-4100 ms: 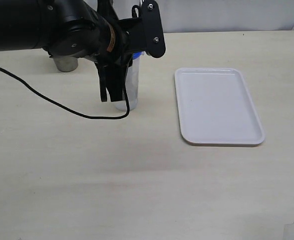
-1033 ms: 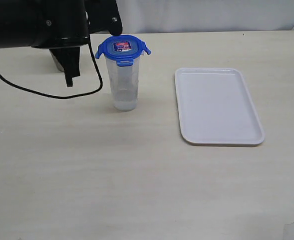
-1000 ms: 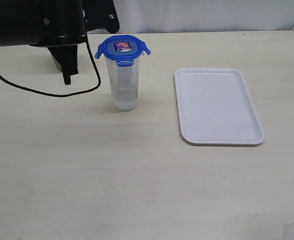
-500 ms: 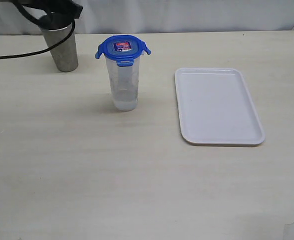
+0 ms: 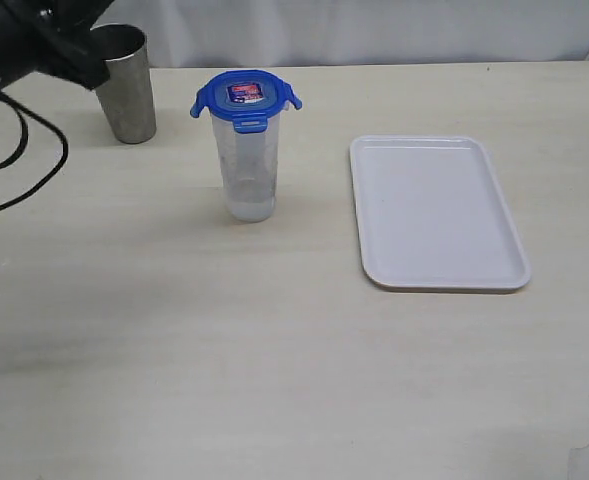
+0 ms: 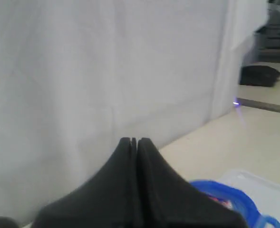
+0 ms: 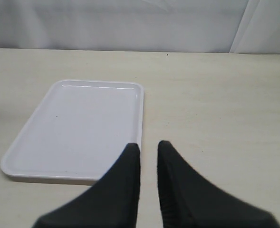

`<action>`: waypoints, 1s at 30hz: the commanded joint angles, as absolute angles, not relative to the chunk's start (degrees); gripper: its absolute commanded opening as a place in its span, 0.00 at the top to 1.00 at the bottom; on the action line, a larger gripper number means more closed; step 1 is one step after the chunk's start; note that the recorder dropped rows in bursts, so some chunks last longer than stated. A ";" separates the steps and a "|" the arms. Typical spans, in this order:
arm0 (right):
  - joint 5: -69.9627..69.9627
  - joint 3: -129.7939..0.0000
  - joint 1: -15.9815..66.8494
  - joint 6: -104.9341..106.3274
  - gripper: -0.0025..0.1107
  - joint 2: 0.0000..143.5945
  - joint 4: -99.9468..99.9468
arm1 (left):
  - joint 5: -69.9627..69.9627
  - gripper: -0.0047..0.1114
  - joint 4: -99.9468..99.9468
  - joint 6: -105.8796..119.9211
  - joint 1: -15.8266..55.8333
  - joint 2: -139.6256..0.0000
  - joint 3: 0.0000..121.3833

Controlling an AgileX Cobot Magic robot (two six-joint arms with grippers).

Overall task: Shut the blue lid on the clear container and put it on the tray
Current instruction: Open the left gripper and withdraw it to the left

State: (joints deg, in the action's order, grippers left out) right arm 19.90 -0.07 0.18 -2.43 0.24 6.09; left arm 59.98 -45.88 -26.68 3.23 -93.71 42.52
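Observation:
The clear container point(image 5: 247, 165) stands upright on the table, left of the tray point(image 5: 436, 210). The blue lid point(image 5: 245, 98) sits on its mouth, sticker up, its flaps sticking outward. The lid's edge point(image 6: 225, 197) also shows in the left wrist view, below the left gripper point(image 6: 133, 140), whose fingers are pressed together with nothing between them. Only part of the left arm point(image 5: 34, 45) shows at the exterior view's top left corner, well away from the container. The right gripper point(image 7: 148, 145) stands slightly open and empty, hovering well short of the tray point(image 7: 78, 126).
A tapered steel cup point(image 5: 125, 83) stands at the back left, right beside the left arm. A black cable point(image 5: 29, 170) loops over the table at the left edge. A white curtain point(image 6: 106, 71) lines the back of the table.
The left arm has pulled back from the container to the far upper left, uncovering the steel cup. The lidded container and the tray have stayed put.

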 commanded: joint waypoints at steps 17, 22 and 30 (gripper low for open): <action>-48.19 0.00 0.16 -19.57 0.86 1.28 24.19 | 69.96 0.96 -70.93 -22.51 -1.87 -105.85 42.12; -52.85 0.00 0.16 -19.46 0.86 8.85 32.44 | 69.96 0.96 -69.72 -22.63 -1.29 -105.85 42.12; -54.07 -4.89 0.16 -20.66 0.86 26.87 31.93 | 69.96 0.96 -68.48 -22.74 -1.29 -107.03 42.12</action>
State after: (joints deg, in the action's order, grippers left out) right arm -53.46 -2.07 0.18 -19.32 20.74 31.93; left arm 69.41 -70.24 -22.48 -1.41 -105.90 42.29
